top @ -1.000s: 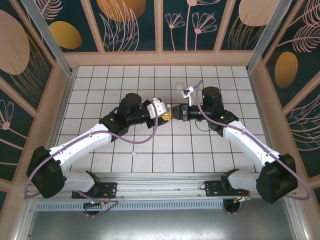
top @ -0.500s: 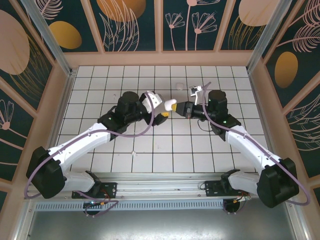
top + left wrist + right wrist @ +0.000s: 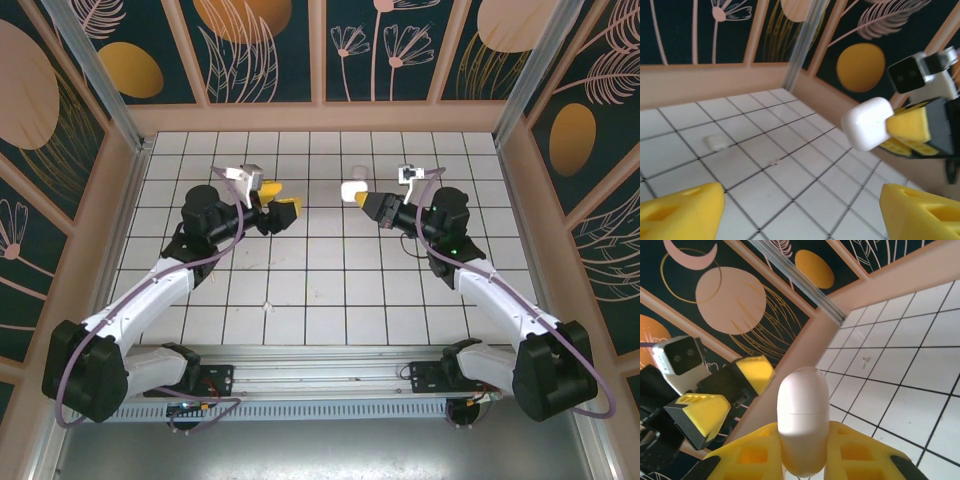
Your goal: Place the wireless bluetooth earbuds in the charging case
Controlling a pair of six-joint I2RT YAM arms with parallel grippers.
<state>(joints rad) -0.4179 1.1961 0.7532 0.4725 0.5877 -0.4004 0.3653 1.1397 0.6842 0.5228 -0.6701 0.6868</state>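
Note:
The charging case (image 3: 351, 190) is a white glossy pebble with its lid closed, held in the air above the tiles. My right gripper (image 3: 362, 197) is shut on its lower half, and the right wrist view shows the case (image 3: 803, 410) standing up between the yellow fingers (image 3: 867, 455). My left gripper (image 3: 280, 199) hangs open and empty about two tiles to the left, facing the case (image 3: 867, 123). A small white piece, likely one of the earbuds (image 3: 350, 170), lies on the floor just behind the case and appears in the left wrist view as a white piece (image 3: 716, 142).
A tiny white bit (image 3: 267, 305) lies on a tile near the front, left of centre. Wooden walls (image 3: 320, 118) enclose the white tiled floor (image 3: 330, 280) at the back and on both sides. The left arm's yellow fingers (image 3: 700, 412) show in the right wrist view.
The grippers met at the centre around the case. The left one has opened, let go and drawn back to the left, and the right one has carried the case back and to the right.

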